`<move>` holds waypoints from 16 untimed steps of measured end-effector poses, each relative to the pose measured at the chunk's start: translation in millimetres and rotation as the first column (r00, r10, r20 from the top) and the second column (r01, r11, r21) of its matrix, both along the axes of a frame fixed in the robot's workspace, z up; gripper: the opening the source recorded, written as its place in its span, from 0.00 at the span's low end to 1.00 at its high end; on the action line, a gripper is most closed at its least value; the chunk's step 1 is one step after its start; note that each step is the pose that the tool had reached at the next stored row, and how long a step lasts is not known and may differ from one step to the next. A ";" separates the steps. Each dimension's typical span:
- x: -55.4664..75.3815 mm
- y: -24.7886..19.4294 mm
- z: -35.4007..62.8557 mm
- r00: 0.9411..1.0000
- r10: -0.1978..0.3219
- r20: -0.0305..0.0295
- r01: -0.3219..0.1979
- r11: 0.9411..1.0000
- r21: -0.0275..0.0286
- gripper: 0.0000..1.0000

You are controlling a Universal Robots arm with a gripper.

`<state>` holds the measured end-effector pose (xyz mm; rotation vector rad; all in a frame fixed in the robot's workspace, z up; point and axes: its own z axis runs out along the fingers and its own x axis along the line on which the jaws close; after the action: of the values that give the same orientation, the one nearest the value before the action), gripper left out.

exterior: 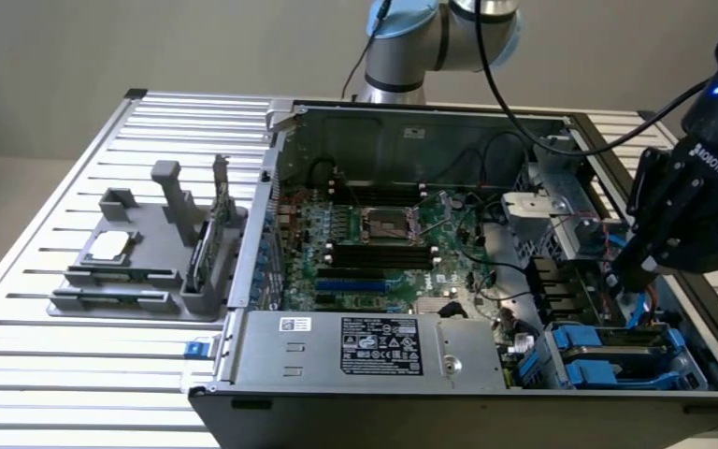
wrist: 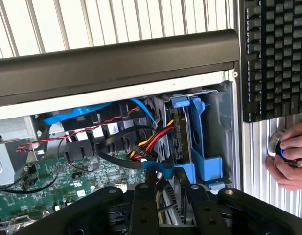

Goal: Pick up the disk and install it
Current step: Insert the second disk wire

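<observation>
We read the gripper (exterior: 630, 271) poised above the drive bay; jaws parted, grasping nothing. The disk (wrist: 181, 137) sits edge-up in its blue carrier (wrist: 202, 142) — pick-up step, needing alignment over its edge.

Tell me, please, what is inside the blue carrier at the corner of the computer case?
Inside the blue carrier a dark flat disk stands on edge, and red, yellow and black cables run up to it. Its label side is hidden by the carrier walls.

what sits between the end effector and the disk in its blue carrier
In the wrist view, blue, red and yellow cables lie between the end effector and the disk.
</observation>
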<state>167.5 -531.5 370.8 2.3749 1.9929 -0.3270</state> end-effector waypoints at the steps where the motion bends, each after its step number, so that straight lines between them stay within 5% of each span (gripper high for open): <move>1: 0.1 0.0 -0.3 1.000 -0.001 0.000 0.001 1.000 0.000 0.22; 16: -10.9 -3.3 -2.9 1.000 0.016 0.004 -0.016 1.000 -0.002 0.16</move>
<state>156.6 -534.8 367.9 2.3546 2.0077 -0.3229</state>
